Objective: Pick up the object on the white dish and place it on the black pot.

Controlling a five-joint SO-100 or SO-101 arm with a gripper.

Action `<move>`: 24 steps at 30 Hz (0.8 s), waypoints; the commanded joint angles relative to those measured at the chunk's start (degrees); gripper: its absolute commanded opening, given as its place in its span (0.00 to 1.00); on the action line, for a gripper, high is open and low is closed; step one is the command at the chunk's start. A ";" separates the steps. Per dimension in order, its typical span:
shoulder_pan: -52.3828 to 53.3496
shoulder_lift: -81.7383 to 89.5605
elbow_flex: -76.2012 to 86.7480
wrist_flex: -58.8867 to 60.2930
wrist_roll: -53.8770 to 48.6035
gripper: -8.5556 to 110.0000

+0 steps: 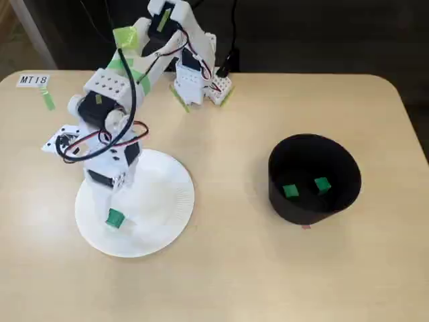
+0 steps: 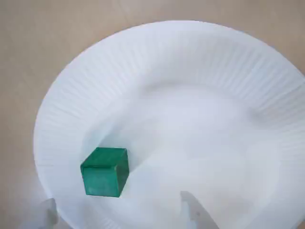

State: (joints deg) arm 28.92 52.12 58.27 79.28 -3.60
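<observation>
A small green cube [image 1: 114, 219] lies on the white paper plate [image 1: 161, 215], near its front left rim. My gripper [image 1: 112, 204] hangs over the plate just above the cube. In the wrist view the cube [image 2: 105, 171] sits on the plate [image 2: 200, 86], just ahead of my open gripper [image 2: 119, 214]. One pale fingertip [image 2: 194, 212] shows at the bottom edge to the right of the cube, and the other is at the bottom left corner. Neither touches the cube. The black pot [image 1: 305, 204] stands to the right and holds two more green cubes [image 1: 290, 192] [image 1: 322, 184].
The arm's base [image 1: 194, 80] stands at the table's back edge with cables and a small breadboard [image 1: 220, 86]. A label reading MT18 [image 1: 33, 80] is stuck at the back left. Bare tabletop [image 1: 231, 201] lies between plate and pot.
</observation>
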 commanded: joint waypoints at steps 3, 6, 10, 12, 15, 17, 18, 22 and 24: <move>0.09 -3.60 -10.63 3.78 -0.35 0.37; 0.18 -8.09 -17.58 7.03 -0.35 0.37; -0.09 -19.34 -35.86 15.91 -0.09 0.35; -0.18 -23.12 -41.66 17.58 0.88 0.32; 0.26 -25.49 -43.59 17.40 2.55 0.24; 0.62 -26.72 -45.00 17.40 3.78 0.15; 0.62 -27.25 -45.62 17.40 4.22 0.10; 0.00 -27.69 -45.70 17.58 4.22 0.07; -0.26 -27.69 -45.70 17.58 4.22 0.07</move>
State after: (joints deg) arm 28.92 23.47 15.12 96.33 0.44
